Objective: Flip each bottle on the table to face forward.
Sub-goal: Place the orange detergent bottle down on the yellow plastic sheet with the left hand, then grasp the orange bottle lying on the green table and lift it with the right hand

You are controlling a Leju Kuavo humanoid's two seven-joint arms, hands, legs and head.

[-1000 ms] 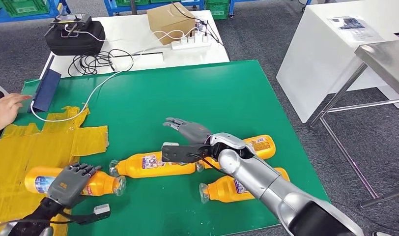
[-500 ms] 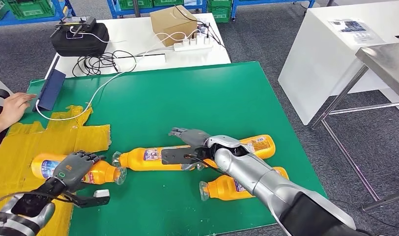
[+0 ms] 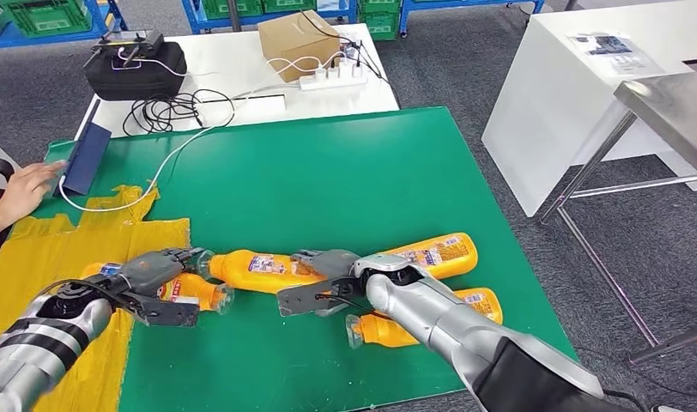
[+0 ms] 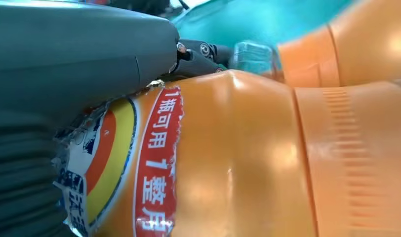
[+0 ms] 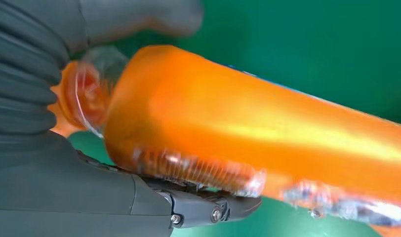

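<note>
Gripping orange bottles, left hand (image 3: 156,273) fingers wrap the leftmost bottle (image 3: 184,291); right hand (image 3: 326,266) fingers clasp the middle bottle (image 3: 257,268).

**Count of things on and about the green table**

Orange bottles: four, lying on their sides — leftmost bottle (image 3: 186,290), middle bottle (image 3: 255,268), far right bottle (image 3: 435,253), near right bottle (image 3: 474,302). Cardboard box (image 3: 297,34): one. Black bag (image 3: 135,67): one. Power strip (image 3: 332,77): one.
</note>
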